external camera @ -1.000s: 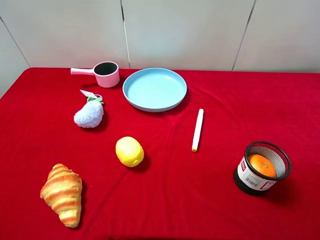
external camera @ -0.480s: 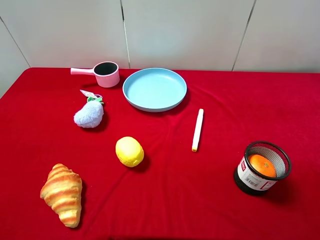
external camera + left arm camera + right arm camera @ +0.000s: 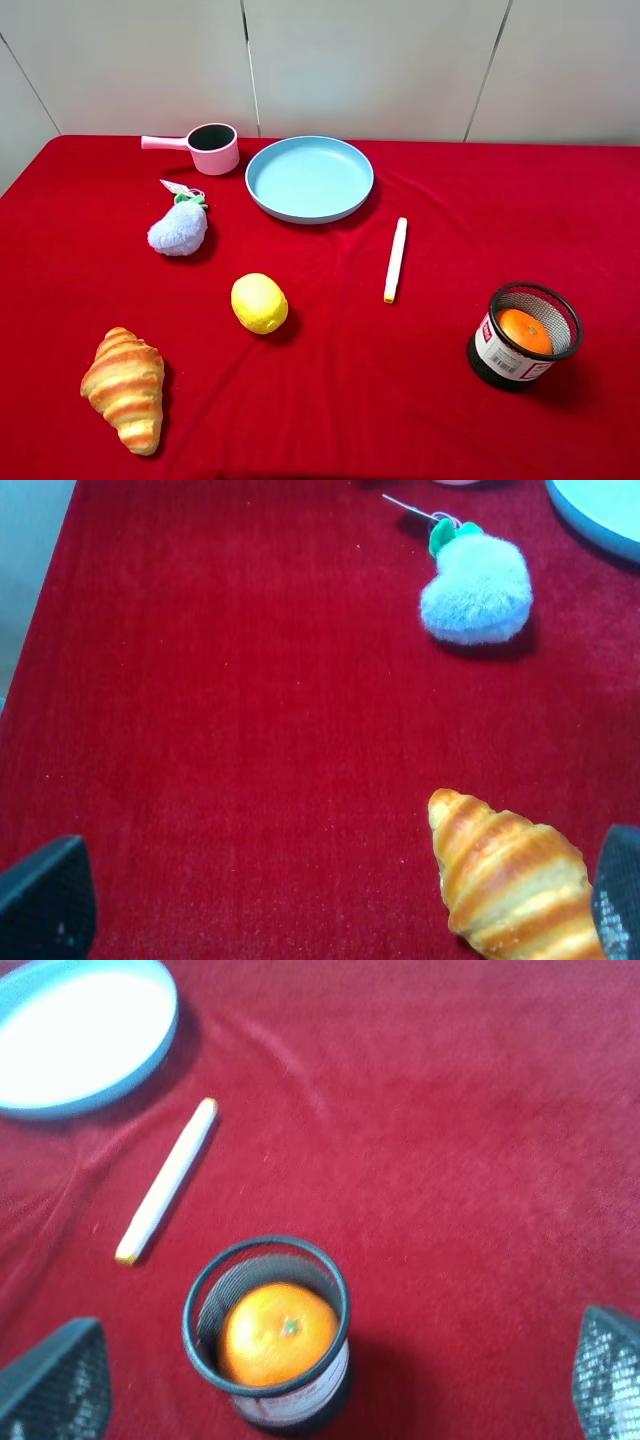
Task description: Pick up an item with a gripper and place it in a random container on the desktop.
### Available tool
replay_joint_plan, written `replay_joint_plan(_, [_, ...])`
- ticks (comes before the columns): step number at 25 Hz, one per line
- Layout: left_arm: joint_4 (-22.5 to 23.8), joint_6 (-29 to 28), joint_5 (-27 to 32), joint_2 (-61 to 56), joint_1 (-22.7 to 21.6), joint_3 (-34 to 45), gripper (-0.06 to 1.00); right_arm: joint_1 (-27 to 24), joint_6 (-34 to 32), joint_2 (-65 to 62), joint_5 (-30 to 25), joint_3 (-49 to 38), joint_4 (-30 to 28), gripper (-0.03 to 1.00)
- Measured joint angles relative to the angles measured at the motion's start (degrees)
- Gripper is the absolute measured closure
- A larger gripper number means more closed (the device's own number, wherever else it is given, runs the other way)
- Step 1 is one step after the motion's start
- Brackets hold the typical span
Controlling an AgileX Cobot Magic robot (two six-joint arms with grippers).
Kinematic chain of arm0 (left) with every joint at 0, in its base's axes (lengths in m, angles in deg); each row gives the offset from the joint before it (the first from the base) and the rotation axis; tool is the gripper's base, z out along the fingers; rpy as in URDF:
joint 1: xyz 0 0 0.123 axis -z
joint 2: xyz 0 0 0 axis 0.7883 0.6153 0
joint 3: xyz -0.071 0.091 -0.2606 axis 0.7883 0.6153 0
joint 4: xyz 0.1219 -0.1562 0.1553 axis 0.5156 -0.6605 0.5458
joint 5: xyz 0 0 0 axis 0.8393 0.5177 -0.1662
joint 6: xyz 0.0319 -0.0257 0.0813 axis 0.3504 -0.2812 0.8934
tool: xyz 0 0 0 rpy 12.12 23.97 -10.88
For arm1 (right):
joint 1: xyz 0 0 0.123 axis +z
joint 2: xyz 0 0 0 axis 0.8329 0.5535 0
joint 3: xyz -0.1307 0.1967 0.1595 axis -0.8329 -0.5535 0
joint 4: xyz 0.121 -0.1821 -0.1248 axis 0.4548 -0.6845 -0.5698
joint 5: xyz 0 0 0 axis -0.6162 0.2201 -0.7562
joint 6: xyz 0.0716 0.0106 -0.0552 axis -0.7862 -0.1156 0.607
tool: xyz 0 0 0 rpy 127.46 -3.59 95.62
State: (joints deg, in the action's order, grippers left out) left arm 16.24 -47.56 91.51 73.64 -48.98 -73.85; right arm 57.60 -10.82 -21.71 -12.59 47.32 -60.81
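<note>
The orange mandarin (image 3: 524, 330) sits inside the black wire-mesh cup (image 3: 505, 362), which stands on the red desktop (image 3: 400, 400) at the front right. In the right wrist view the mandarin (image 3: 278, 1332) lies in the cup (image 3: 205, 1290), below and between my right gripper's (image 3: 330, 1380) wide-apart fingers (image 3: 55, 1380). The right gripper is open and empty. My left gripper (image 3: 330, 900) is open and empty above the cloth near the croissant (image 3: 510, 885). Neither arm shows in the exterior high view.
A light-blue plate (image 3: 309, 178) and a pink saucepan (image 3: 210, 147) stand at the back. A fluffy blue toy (image 3: 178, 230), a yellow lemon-like ball (image 3: 259, 302), a croissant (image 3: 125, 388) and a white marker (image 3: 396, 258) lie on the cloth.
</note>
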Motion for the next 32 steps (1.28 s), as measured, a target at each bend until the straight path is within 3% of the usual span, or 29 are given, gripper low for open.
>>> replay_joint_plan(7, [0.0, 0.0, 0.0, 0.0, 0.0, 0.0, -0.04, -4.2, 0.0, -4.8, 1.0, -3.2, -1.6, 0.28])
replay_joint_plan(12, [0.0, 0.0, 0.0, 0.0, 0.0, 0.0, -0.04, -4.3, 0.0, -5.0, 4.3, -4.9, -4.3, 0.28])
replay_joint_plan(32, [0.0, 0.0, 0.0, 0.0, 0.0, 0.0, -0.04, -4.3, 0.0, -5.0, 4.7, -5.2, -4.9, 0.28])
